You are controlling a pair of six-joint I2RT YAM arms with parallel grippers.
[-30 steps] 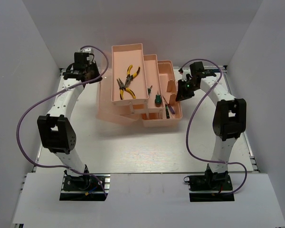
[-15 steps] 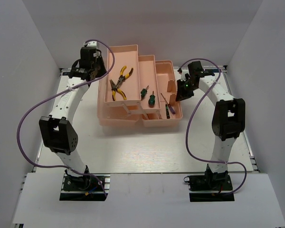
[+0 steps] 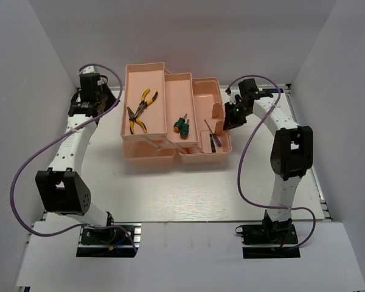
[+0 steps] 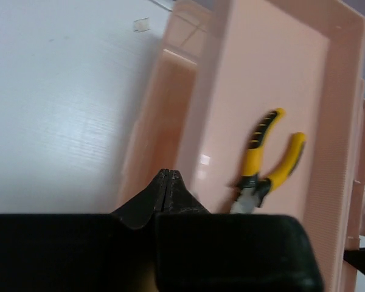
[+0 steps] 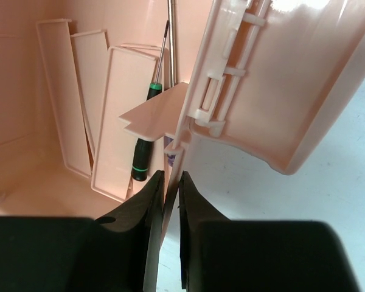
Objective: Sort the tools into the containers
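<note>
Top external: pliers [image 3: 139, 111], screwdrivers [image 3: 181, 125] already trayed in toolbox [image 3: 201, 159]; L gripper [image 4: 168, 177] pressed together, empty; R gripper [image 5: 167, 182] pinching toolbox wall; next likely release, retract.

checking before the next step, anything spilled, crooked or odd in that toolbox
Nothing looks spilled or damaged. The pliers, stubby screwdrivers and thin screwdriver all lie inside the toolbox. One oddity: the right gripper is pinched on the box's thin side wall.
</note>
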